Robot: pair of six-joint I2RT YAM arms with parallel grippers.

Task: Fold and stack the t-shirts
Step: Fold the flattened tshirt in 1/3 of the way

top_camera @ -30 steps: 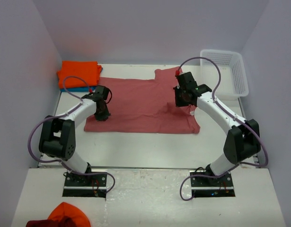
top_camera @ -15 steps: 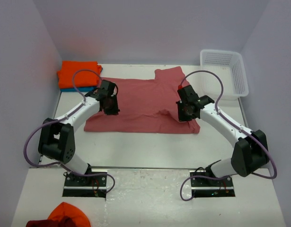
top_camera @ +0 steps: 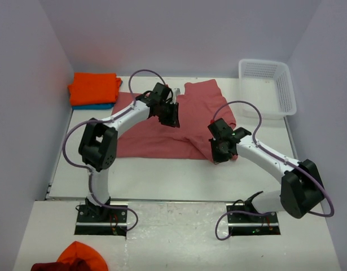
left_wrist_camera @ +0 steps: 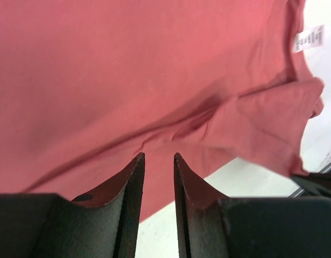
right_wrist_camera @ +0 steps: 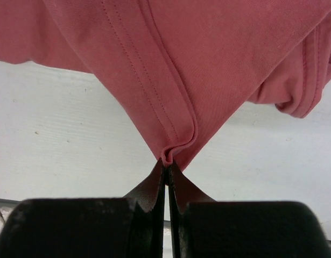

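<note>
Orange t-shirt: folded, stacked on teal-blue t-shirt, far left of desk.
Left end effector: narrowly parted, nothing held.
Salmon-red t-shirt: mid-desk, partly folded, not yet stacked.
Right end effector: clamped on its hem.

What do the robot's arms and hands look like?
The left arm and right arm are white tubes with chunky black joints. A purple cable loops along each. The left hand and right hand each have two dark wedge-shaped fingers. Both arms stand on black base plates.
</note>
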